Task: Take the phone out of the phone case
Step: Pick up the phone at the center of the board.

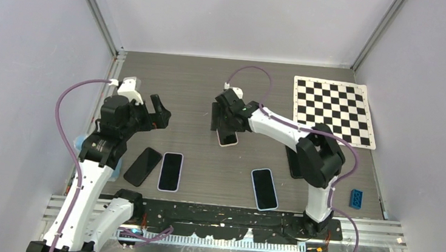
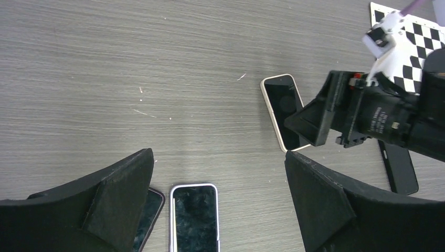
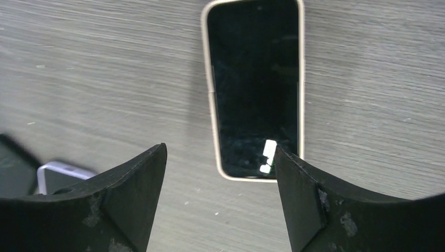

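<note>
**Operator:** Where is the cased phone (image 3: pixel 255 89)?

**Manual:** You will find it flat on the table (image 1: pixel 200 81), left of the checkerboard (image 1: pixel 333 111), beneath the right gripper (image 1: pixel 224 123).

**Operator:** Jaw condition?

**Manual:** Right jaws: spread above one end of it. Left gripper (image 2: pixel 219 155), farther left of the checkerboard: jaws spread, holding nothing.

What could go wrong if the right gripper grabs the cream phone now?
The phone lies flat on the table, so the right gripper may skid off its thin edge or shove it. The left gripper hangs open off to the side, so nothing braces the case; it may lift too.
</note>
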